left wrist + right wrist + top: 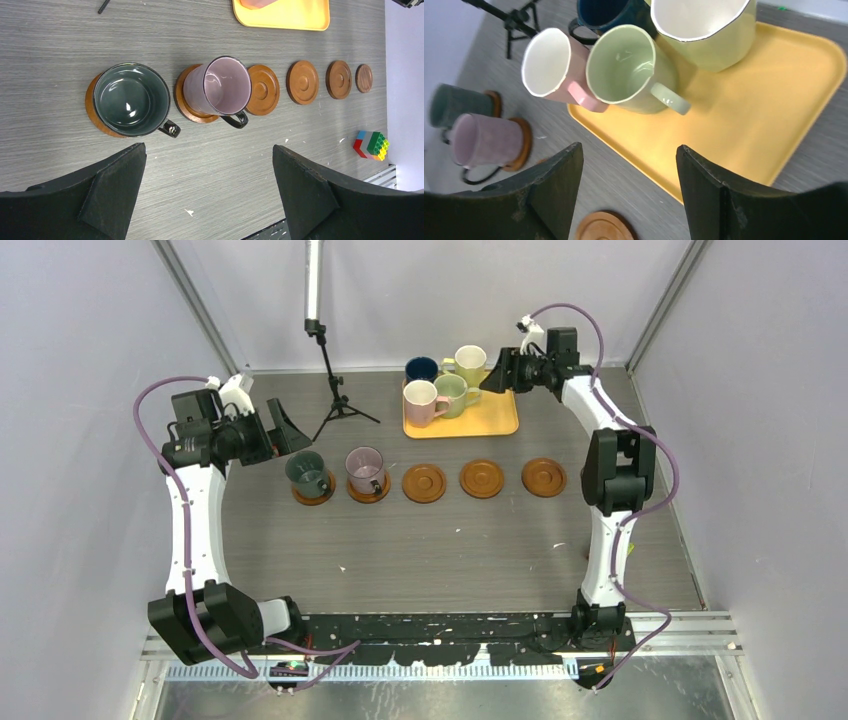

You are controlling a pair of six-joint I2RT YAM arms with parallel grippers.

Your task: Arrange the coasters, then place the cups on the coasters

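The dark green cup and the mauve cup each stand on a coaster at the left of the row. Three bare coasters continue the row to the right. In the left wrist view a darker coaster ends the row. The navy, pale yellow, pink and light green cups stand on the tray. My left gripper hangs open left of the dark green cup, holding nothing. My right gripper is open and empty beside the pale yellow cup, above the light green cup.
The yellow-orange tray lies at the back middle. A black tripod stands to its left. A multicoloured toy block sits near the front right of the coaster row. Grey walls close in both sides.
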